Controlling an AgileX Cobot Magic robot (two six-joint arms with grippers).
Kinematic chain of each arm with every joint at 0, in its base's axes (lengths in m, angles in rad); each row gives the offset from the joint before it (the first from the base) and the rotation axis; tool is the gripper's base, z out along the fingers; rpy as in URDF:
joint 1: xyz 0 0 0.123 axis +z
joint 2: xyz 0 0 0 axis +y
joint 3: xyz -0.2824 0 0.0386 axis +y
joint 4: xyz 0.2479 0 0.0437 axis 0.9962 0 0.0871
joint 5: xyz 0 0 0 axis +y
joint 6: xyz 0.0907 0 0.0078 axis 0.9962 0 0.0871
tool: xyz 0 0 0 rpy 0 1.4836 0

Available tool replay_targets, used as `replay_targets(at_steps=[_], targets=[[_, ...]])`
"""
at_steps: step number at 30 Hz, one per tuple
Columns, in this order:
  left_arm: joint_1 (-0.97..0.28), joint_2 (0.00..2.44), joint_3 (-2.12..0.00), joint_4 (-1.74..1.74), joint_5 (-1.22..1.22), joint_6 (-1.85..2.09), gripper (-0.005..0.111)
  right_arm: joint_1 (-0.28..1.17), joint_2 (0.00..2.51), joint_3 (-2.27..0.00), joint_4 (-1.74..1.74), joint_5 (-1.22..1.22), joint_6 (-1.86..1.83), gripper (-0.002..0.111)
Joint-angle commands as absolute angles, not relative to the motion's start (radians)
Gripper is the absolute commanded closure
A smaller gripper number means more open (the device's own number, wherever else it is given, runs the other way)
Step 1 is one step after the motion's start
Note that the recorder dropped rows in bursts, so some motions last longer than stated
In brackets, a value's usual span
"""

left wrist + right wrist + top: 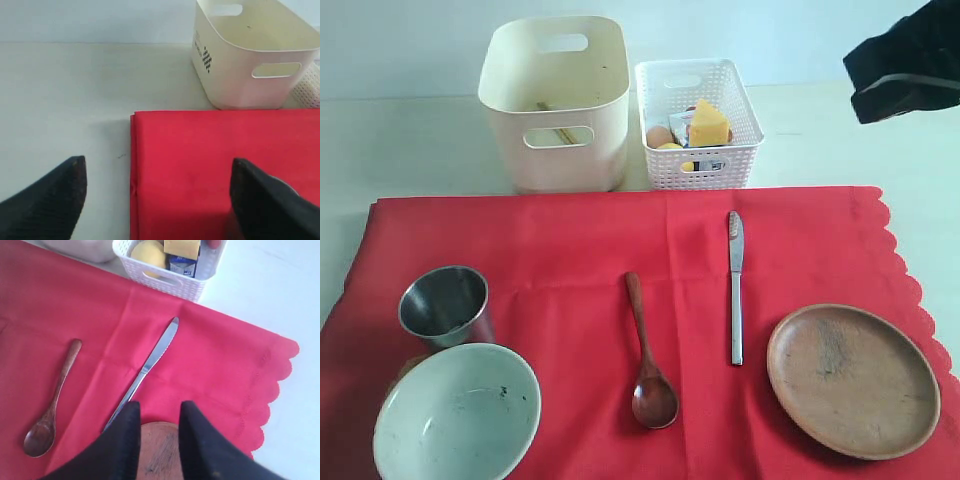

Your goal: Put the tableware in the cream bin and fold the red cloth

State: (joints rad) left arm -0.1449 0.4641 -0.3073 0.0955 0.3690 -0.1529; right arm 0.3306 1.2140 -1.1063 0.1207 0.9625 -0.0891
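Where the red cloth [580, 250] spreads, one cup [445, 305], bowl [457, 412], spoon [647, 360], knife [735, 290], plate [853, 380] lie.

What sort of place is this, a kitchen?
Likely a test bench staged as a dining table: a red cloth laid with a round brown plate and silver table knife, a cream bin behind, on a plain white tabletop.

Red cloth [570, 245]: matt woven fabric, creased.
Cup [445, 305]: brushed metal, dull sheen.
Bowl [457, 415]: plain pale surface, glossy.
Spoon [648, 365]: dark polished wood.
Knife [735, 290]: smooth bright metal.
Plate [852, 380]: matt wood, scuffed.
Cream bin [555, 105]: smooth plastic.
Basket [698, 160]: white lattice plastic.
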Motion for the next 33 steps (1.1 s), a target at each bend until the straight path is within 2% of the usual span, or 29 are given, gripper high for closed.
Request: replay_targets(at_steps=[1,5,13,23,33], targets=[[-0.152,0.567,-0.379,0.093,0.365,-0.156,0.031,0.326,1.138,-1.101,0.105,0.951,-0.085,0.096],[-0.152,0.639,-0.453,0.093,0.365,-0.156,0.031,0.326,1.059,-1.101,0.065,0.951,-0.072,0.108],[-0.152,0.764,-0.633,0.093,0.365,-0.156,0.031,0.326,0.867,-1.088,-0.021,0.939,-0.024,0.108],[-0.152,0.947,-0.85,0.093,0.365,-0.156,0.031,0.326,0.522,-0.855,-0.117,0.846,0.036,0.108],[-0.152,1.005,-0.911,0.093,0.361,-0.156,0.031,0.326,0.281,-0.692,-0.115,0.776,0.054,0.108]])
